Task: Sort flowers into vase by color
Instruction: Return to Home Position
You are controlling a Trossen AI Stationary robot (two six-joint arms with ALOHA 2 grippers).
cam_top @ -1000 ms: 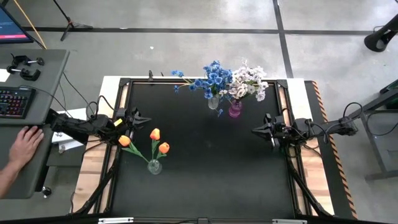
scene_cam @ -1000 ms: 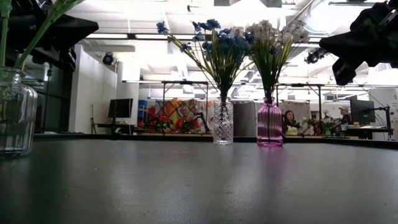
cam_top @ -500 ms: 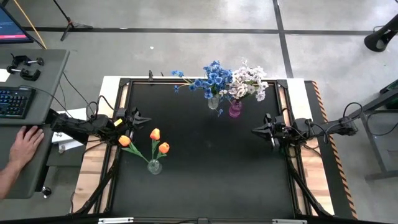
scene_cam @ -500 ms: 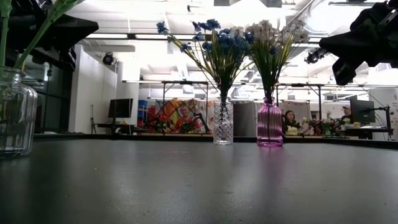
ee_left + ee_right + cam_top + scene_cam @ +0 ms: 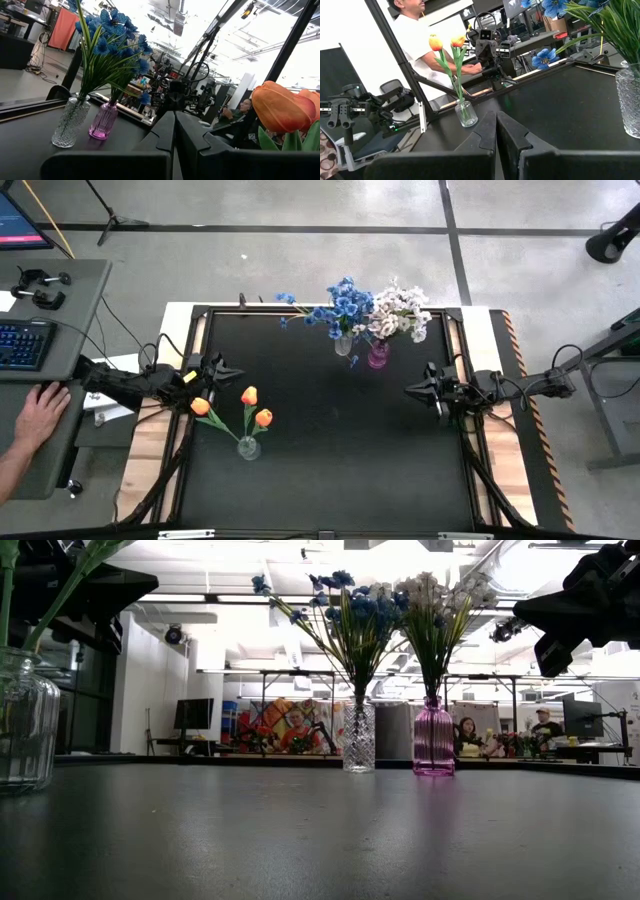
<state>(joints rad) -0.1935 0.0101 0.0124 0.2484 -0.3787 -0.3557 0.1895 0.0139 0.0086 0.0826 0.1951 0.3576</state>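
1. Black matting covers the table [image 5: 330, 480] in the high view. Three orange tulips [image 5: 249, 395] stand in a small clear vase [image 5: 248, 447] near the left side. Blue sprays [image 5: 340, 302] fill a cut-glass vase [image 5: 343, 345] and white sprays [image 5: 402, 310] fill a purple vase [image 5: 378, 357]; these two vases stand just beside each other at the far edge. The left gripper [image 5: 222, 370] hangs just beside the tulip heads. The right gripper [image 5: 412, 390] waits near the right side, well apart from every vase. A person's hand [image 5: 40, 412] rests on the side desk [image 5: 60, 300].
2. Low view: the small clear vase shows at the picture's left edge, and the other two vases stand upright in the middle distance. The right gripper shows dark at the upper right, lifted off the table.
3. Left wrist view: the left gripper is closed, tip against tip, and holds nothing. One tulip head looms close alongside it.
4. Right wrist view: the right gripper is likewise pressed together and empty, and it points across the table toward the orange tulips.
5. Judgement: every flower seen stands in a vase with others of its colour, so only withdrawal appears to be left. The chief hazard is the left gripper brushing a tulip head or stem as it retracts. The small clear vase is probably light and top-heavy, so a snag could tip it.
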